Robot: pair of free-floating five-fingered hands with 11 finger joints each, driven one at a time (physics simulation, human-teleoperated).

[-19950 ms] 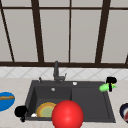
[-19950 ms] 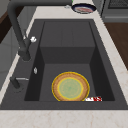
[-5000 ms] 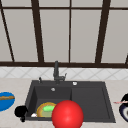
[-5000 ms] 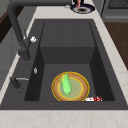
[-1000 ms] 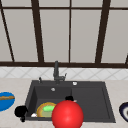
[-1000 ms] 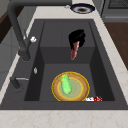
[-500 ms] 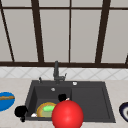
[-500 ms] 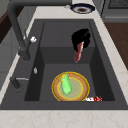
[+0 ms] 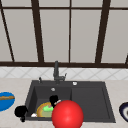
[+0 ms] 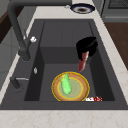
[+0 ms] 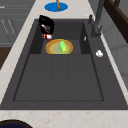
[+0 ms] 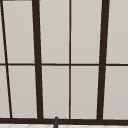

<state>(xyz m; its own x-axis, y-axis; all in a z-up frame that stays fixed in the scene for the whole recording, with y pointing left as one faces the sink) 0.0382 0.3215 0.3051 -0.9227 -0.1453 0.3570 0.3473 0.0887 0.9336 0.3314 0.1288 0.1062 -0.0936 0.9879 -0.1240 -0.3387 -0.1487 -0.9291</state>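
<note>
Above the yellow plate (image 10: 71, 87) in the sink basin (image 10: 67, 37), a reddish strip (image 10: 82, 61) is held by the right hand (image 10: 86, 47), fingers curled round it; the left hand (image 9: 20, 111) is seen at the worktop's front edge.

Setting: domestic kitchen, simulator render. Evidence: dark single-basin sink (image 9: 90, 100) with a drainboard set in a pale stone-look counter (image 9: 15, 85); black tap (image 9: 56, 71) behind the basin where the right hand (image 9: 53, 99) hovers; tiled strip and tall dark-framed window (image 12: 70, 62) beyond it; yellow-rimmed plate (image 10: 82, 86) just below that hand; blue dish (image 9: 5, 100) and dark bowl (image 9: 124, 110) on the counter to either side.
</note>
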